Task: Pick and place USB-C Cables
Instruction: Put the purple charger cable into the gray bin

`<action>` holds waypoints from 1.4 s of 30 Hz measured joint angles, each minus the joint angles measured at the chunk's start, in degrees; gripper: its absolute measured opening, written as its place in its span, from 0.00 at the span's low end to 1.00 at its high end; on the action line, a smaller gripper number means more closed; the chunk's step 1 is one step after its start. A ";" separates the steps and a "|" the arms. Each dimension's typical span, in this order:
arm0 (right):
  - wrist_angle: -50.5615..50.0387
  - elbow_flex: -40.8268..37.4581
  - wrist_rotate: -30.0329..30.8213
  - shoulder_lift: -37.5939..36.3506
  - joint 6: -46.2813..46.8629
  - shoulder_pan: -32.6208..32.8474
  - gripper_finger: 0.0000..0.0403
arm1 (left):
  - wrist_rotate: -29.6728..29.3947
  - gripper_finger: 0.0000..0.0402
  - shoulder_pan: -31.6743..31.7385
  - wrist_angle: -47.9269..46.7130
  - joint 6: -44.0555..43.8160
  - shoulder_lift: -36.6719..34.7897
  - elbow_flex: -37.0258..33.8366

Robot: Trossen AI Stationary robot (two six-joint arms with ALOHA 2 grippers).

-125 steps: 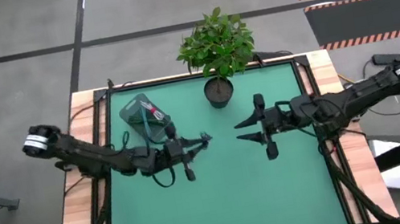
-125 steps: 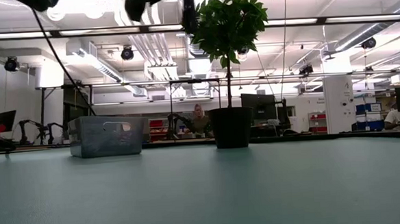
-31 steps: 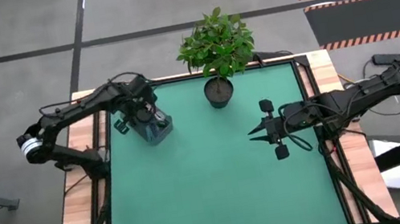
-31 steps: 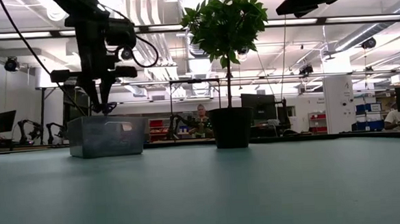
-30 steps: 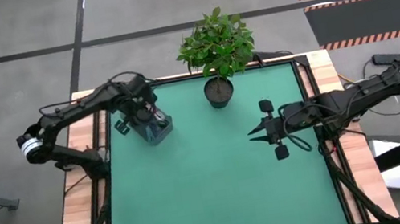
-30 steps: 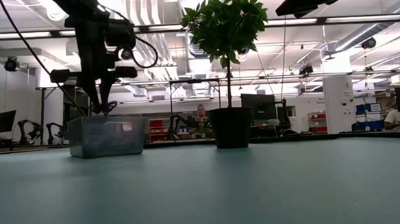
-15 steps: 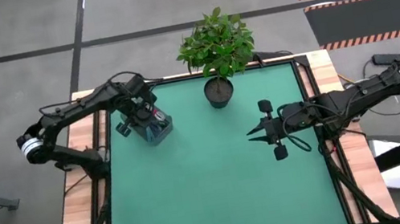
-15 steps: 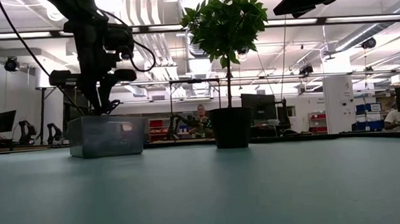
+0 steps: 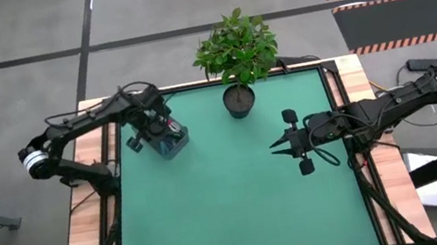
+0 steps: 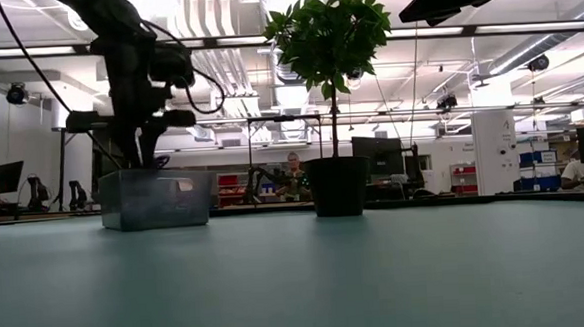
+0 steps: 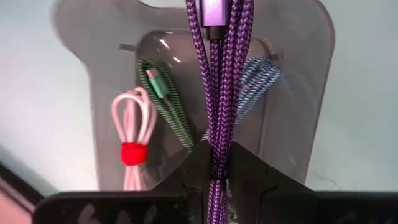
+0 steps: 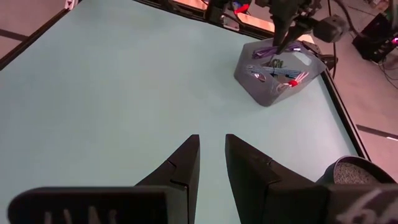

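The grey see-through plastic basket (image 9: 172, 141) stands at the table's far left. My left gripper (image 11: 217, 149) is above it, pointing down and shut on the dark purple USB-C cable (image 11: 217, 74); in the low view its fingers (image 10: 144, 161) reach the basket's rim (image 10: 154, 173). On the basket's floor lie the white cable with a red tie (image 11: 133, 134), the green cable (image 11: 165, 106) and the teal cable (image 11: 256, 87). My right gripper (image 9: 273, 144) hovers over the table's right half, empty, with a narrow gap between its fingers (image 12: 186, 163). My left gripper pinches the purple cable bundle between its two fingers near its middle (image 11: 217, 134), from above, pointing down. The bundle lies crosswise, about level, between the fingertips, with a plug (image 11: 211, 9) at one end. I cannot tell whether it touches the basket's floor.
A potted plant (image 9: 234, 53) stands at the far edge's middle, its pot (image 10: 337, 186) right of the basket. The green mat (image 9: 243, 216) stretches bare between the arms and toward the near edge. People and workstations show in the room behind.
My left gripper has come down toward the basket and moved far toward the table's left edge, still shut on the purple cable, which now is held over the basket. My right gripper has come down a little, shifted slightly and narrowed its gap.
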 joint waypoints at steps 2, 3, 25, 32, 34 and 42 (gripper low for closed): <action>0.00 0.00 0.00 0.00 0.00 0.00 0.17 | -0.01 0.06 0.03 0.95 0.00 0.00 -1.26; 0.00 0.00 0.00 0.00 0.00 0.00 0.17 | -0.09 0.06 0.05 1.23 0.09 0.00 -1.72; 0.00 0.00 0.88 0.00 0.02 0.00 0.17 | -2.94 0.07 0.24 3.46 2.12 0.02 -5.68; 0.00 0.00 0.87 0.00 0.03 0.00 0.17 | -4.35 0.07 0.24 3.48 4.57 0.13 -5.74; -0.02 0.00 0.88 0.00 0.02 0.00 0.17 | -4.64 0.07 0.26 3.45 4.59 0.13 -5.83; -0.02 0.00 0.86 0.00 0.04 0.00 0.17 | -6.74 0.08 0.24 3.72 4.57 0.13 -6.42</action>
